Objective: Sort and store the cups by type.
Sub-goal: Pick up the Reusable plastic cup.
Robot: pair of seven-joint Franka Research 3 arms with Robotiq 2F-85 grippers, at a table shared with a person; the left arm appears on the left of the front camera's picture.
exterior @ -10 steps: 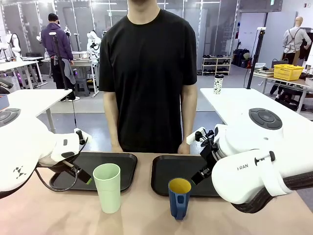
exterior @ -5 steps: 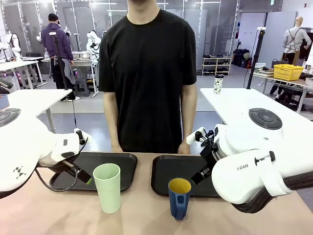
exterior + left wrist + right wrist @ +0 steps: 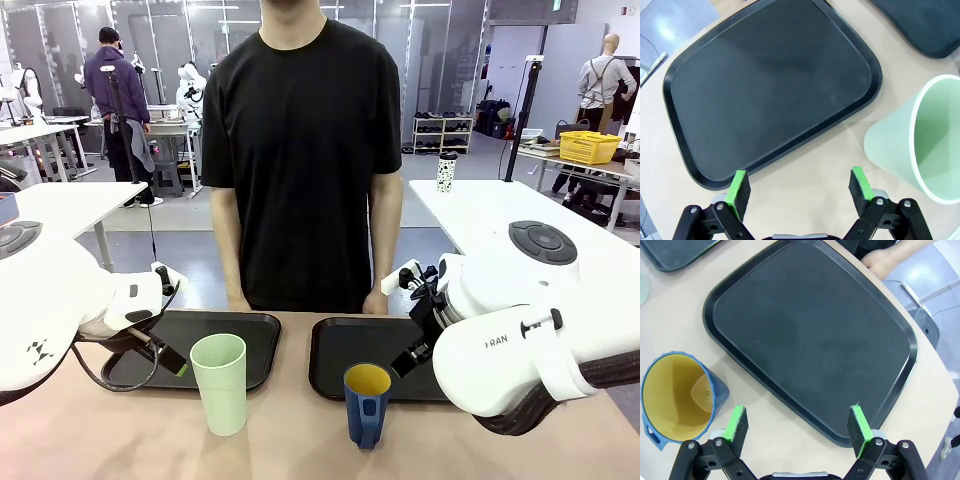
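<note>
While looking across the tan table (image 3: 290,445), finds a pale green tumbler (image 3: 219,383) upright on the bare tabletop, mouth up, just in front of the near rim of the left black tray (image 3: 245,330). Finds the dark blue mug (image 3: 367,408) upright as well, yellow inside, handle turned toward the robot's side, just in front of the near rim of the right black tray (image 3: 345,350). Puts the two well apart, neither one on a tray. Places the left gripper (image 3: 799,186) low over the tabletop at the left tray's near edge, released and spread wide, green pads apart and grasping nothing, with the tumbler just beside one finger. Places the right gripper (image 3: 799,426) likewise low at the near rim of the right tray, released too, pads spread and grasping nothing, with the mug off to one side of its fingers and apart from them. Has a person (image 3: 305,150) in a black T-shirt standing at the far side, one hand (image 3: 376,302) resting at the table edge just behind the right tray. Farther back, on another white table, picks out a small white cup with dark spots (image 3: 446,172).
</note>
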